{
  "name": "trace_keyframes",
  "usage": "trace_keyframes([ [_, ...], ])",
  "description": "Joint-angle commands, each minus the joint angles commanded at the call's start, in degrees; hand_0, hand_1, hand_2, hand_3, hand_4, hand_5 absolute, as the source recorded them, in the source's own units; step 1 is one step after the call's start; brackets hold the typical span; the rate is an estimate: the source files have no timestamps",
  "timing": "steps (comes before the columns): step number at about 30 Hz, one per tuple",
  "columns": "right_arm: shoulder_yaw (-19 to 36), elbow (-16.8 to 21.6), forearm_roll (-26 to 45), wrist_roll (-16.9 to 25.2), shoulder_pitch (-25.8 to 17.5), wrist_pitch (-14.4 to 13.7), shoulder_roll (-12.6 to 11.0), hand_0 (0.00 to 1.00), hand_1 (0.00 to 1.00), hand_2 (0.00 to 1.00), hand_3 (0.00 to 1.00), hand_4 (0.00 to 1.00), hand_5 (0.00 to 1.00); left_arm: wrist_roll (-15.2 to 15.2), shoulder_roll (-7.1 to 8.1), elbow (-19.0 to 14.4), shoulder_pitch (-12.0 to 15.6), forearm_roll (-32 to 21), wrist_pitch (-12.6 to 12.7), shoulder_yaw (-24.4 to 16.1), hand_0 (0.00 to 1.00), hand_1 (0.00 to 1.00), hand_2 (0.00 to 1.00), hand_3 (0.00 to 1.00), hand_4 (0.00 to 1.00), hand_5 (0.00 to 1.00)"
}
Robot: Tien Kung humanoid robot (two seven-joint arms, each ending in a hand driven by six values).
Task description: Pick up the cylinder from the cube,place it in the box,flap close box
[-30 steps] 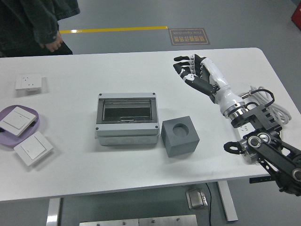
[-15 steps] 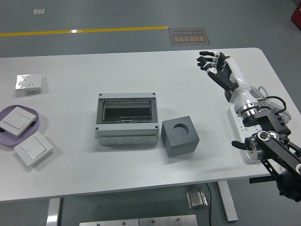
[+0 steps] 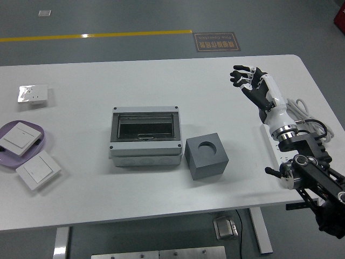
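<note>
A grey cube (image 3: 206,156) with an empty round hole in its top sits near the table's middle. Left of it, touching or nearly so, stands a grey box (image 3: 145,137) with a dark see-through flap lying shut over its top. No cylinder shows on the cube; I cannot make one out through the flap. My right hand (image 3: 249,81) is raised over the table's right side, well right of and beyond the cube, fingers spread and holding nothing. The left arm is out of view.
A purple tray (image 3: 38,145) with a white switch plate sits at the left edge. Another switch plate (image 3: 38,170) lies in front of it, and a socket plate (image 3: 33,93) lies further back. A white cable and power strip (image 3: 307,121) lie under my right forearm.
My right hand has drawn back to the right and turned more upright. The person at the far left corner has left the view. The socket plate has not shifted.
</note>
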Motion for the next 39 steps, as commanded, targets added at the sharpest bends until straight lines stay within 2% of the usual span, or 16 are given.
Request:
trace_keyframes([
  [13, 0.75, -0.36, 0.55, 1.77, -1.00, -1.65, 0.03, 0.703, 0.670, 0.650, 0.655, 0.749, 0.434, 0.05, 0.01, -0.05, -0.44, 0.09, -0.05, 0.31, 0.616, 0.626, 0.595, 0.622, 0.691, 0.238],
  [14, 0.83, -0.38, 0.54, 1.80, -1.12, -1.68, 0.03, 0.715, 0.688, 0.681, 0.714, 0.769, 0.414, 0.07, 0.03, -0.05, -0.47, 0.04, -0.04, 0.42, 0.616, 0.627, 0.595, 0.622, 0.692, 0.239],
  [19, 0.99, -0.59, 0.66, 1.84, -1.72, -1.66, -0.07, 0.715, 0.688, 0.681, 0.714, 0.769, 0.414, 0.10, 0.03, -0.03, -0.50, -0.13, -0.04, 0.65, 0.616, 0.627, 0.595, 0.622, 0.692, 0.239],
  [20, 1.00, -0.62, 0.70, 1.86, -1.81, -1.64, -0.08, 0.740, 0.733, 0.740, 0.825, 0.809, 0.366, 0.10, 0.01, -0.02, -0.49, -0.18, -0.03, 0.69, 0.616, 0.626, 0.595, 0.622, 0.692, 0.239],
  [39, 0.19, -1.46, 2.37, 5.55, -2.99, -2.76, -0.23, 0.751, 0.734, 0.740, 0.828, 0.798, 0.363, 0.07, -0.67, -0.05, -0.27, -0.25, 0.12, 0.94, 0.616, 0.626, 0.595, 0.622, 0.693, 0.240],
])
